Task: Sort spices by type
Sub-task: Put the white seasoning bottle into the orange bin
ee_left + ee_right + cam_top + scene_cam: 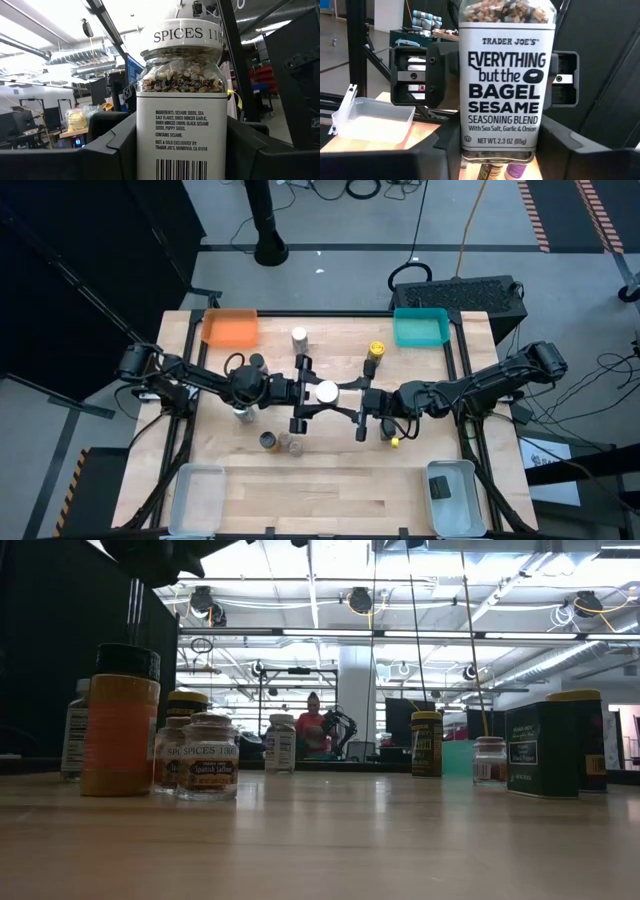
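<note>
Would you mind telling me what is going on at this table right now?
Both arms meet mid-table around one white-lidded bagel seasoning jar. The left gripper and the right gripper each appear closed on it, as in a handover. Other spice jars stand around; the orange tray and teal tray look empty.

The bagel seasoning jar (502, 80) has a white label with black letters, and its white lid (182, 34) carries black letters too. Inside the clear glass the seeds are mixed beige, brown and black. The left gripper (300, 395) and the right gripper (362, 412) are both black. The table (330, 480) is pale wood with a light grain. Near its far edge stand an orange tray (231, 328) and a teal tray (421, 327). Between them are a white-topped jar (299, 336) and a yellow-lidded jar (376, 350). An orange jar (119, 730) has a black lid.
</note>
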Tool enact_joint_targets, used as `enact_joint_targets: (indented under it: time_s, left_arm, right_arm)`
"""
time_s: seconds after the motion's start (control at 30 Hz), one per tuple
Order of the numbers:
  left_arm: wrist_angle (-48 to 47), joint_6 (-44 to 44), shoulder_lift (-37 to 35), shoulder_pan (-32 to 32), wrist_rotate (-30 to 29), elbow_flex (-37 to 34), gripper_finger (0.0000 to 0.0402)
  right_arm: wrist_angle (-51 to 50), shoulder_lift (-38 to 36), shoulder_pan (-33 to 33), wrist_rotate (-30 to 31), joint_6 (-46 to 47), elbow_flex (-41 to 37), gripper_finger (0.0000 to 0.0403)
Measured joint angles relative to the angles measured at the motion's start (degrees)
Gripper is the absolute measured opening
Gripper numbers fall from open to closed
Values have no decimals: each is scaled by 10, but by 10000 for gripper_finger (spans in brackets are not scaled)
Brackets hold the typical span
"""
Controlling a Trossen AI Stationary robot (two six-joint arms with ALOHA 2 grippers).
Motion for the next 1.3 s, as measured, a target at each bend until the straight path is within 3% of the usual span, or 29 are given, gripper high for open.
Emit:
enact_joint_targets:
  time_s: [0.17, 0.33, 0.47, 0.8, 0.97, 1.3]
  left_arm:
    - [-12, -1, -1, 0, -4, 0, 212]
    - [-92, -17, -23, 0, -75, 0, 336]
    - [-181, -16, -56, 0, -127, 0, 383]
    - [-279, 29, -139, 6, -166, 0, 392]
    - [-279, 7, -138, 28, -125, 0, 392]
    - [-260, -29, -69, 69, -56, 36, 393]
  right_arm:
    - [-4, 0, 0, 3, 1, 0, 162]
    - [-66, -18, 0, 52, 11, 0, 162]
    - [-151, -48, 0, 93, 49, 0, 162]
    - [-281, -57, -6, 156, 109, 0, 162]
    - [-279, -56, -12, 155, 110, 0, 162]
    - [-270, -56, -13, 154, 102, 0, 162]
